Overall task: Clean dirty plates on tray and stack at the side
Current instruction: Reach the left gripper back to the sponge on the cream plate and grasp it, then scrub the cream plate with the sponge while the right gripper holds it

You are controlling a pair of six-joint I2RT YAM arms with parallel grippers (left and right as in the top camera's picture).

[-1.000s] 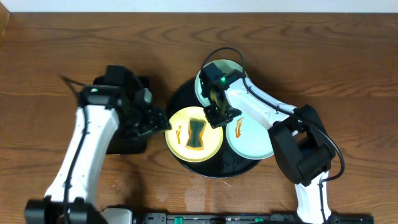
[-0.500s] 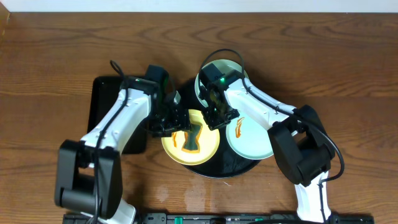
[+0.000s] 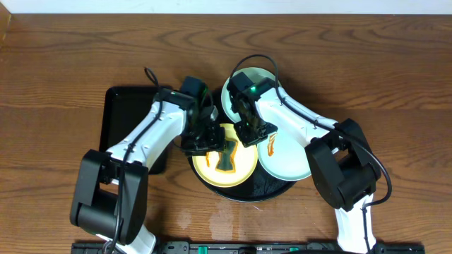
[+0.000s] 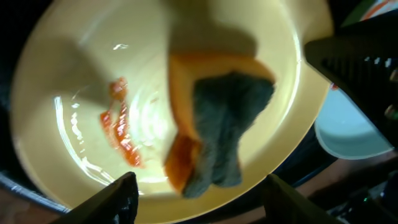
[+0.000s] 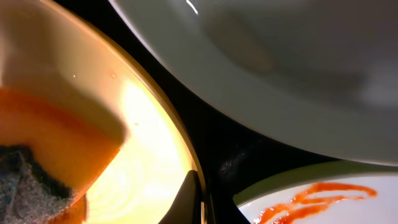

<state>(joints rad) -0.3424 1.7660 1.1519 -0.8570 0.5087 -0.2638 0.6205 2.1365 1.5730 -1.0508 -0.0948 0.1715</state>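
Yellow plate [image 3: 244,168] at eight o'clock on tray [image 3: 247,193], sponge [image 4: 224,124] on top; likely stiff, light, sauce-slick; best gripped at rim; left gripper [image 4: 199,186] spread open above; right gripper [image 3: 248,132] clenched on the plate's rim.

yellow plate [image 4: 74,68] (orange smear [image 4: 121,134]), black tray [image 3: 244,192]

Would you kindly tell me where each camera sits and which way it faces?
Overhead: above the table, looking straight down on the round tray, the plates and both arms.
Left wrist: above the yellow plate, facing down on the sponge; the open left pincer shows at bottom.
Right wrist: low beside that plate's rim, facing down; the shut right pincer shows at bottom.
All three share the yellow plate and sponge.
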